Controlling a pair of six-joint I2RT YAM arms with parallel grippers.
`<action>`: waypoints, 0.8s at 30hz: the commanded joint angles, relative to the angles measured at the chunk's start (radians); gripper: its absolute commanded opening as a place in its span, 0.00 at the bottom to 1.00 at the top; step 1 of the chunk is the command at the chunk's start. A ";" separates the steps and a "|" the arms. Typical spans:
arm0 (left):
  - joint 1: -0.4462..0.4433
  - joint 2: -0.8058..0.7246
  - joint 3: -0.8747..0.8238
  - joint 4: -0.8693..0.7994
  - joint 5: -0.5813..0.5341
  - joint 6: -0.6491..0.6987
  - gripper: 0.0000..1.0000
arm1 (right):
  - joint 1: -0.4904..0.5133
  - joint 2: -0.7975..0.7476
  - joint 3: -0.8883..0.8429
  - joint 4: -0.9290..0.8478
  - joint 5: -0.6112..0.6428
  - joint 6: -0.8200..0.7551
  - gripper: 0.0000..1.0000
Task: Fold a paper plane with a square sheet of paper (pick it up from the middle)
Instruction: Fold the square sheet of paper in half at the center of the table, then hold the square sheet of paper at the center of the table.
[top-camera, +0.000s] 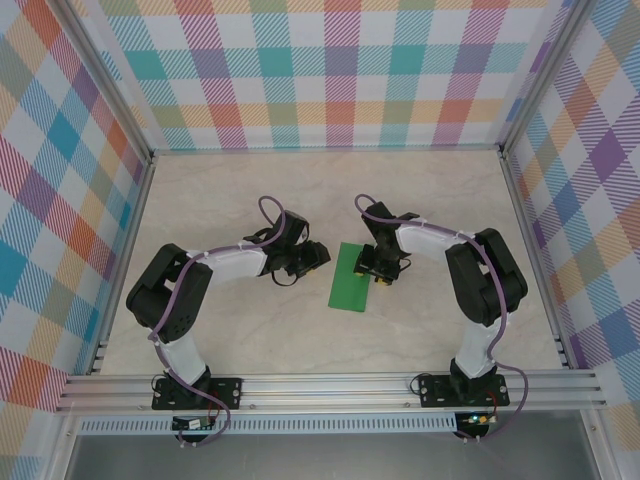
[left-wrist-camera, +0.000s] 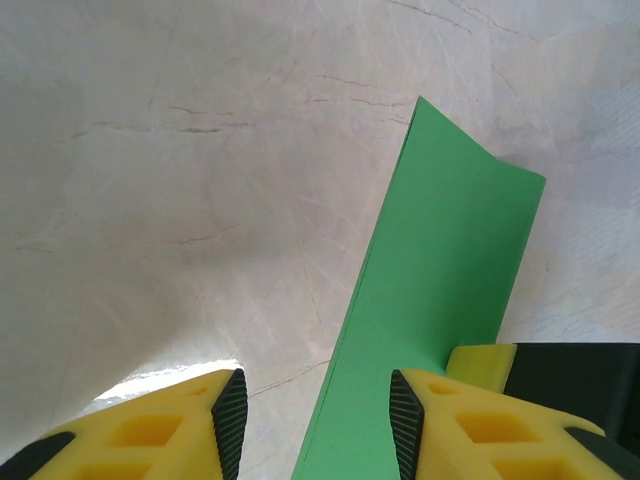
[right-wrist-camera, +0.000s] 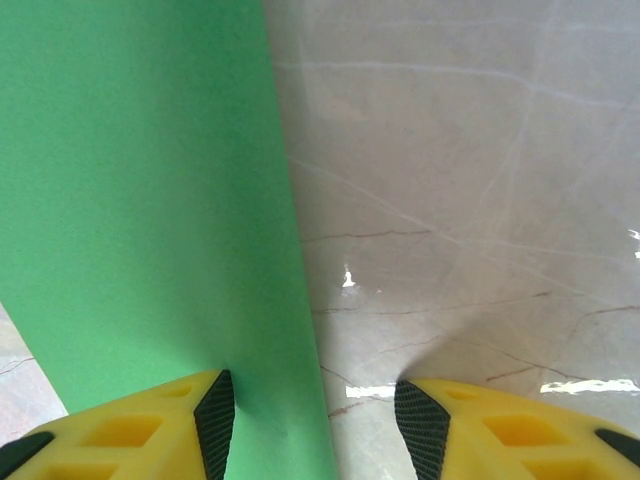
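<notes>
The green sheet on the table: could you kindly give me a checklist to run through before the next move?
1. Left hand open, nothing between its fingers: ok.
2. Right hand open, nothing gripped: ok.
3. Green sheet lying between the two hands, within reach of both: ok.
4. Right hand positioned over the sheet's edge: ok.
5. Sheet fully flat on the table: cannot tell.
6. Paper layers squarely aligned: cannot tell.
</notes>
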 joint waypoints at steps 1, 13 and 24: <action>-0.010 -0.008 0.011 -0.014 -0.007 0.028 0.44 | -0.004 0.132 -0.070 0.017 0.046 -0.003 0.53; -0.009 0.032 0.018 0.028 0.097 0.044 0.43 | -0.004 0.174 -0.070 0.016 0.059 0.005 0.54; -0.011 0.061 0.029 0.044 0.164 0.055 0.38 | -0.004 0.193 -0.063 0.013 0.063 0.000 0.54</action>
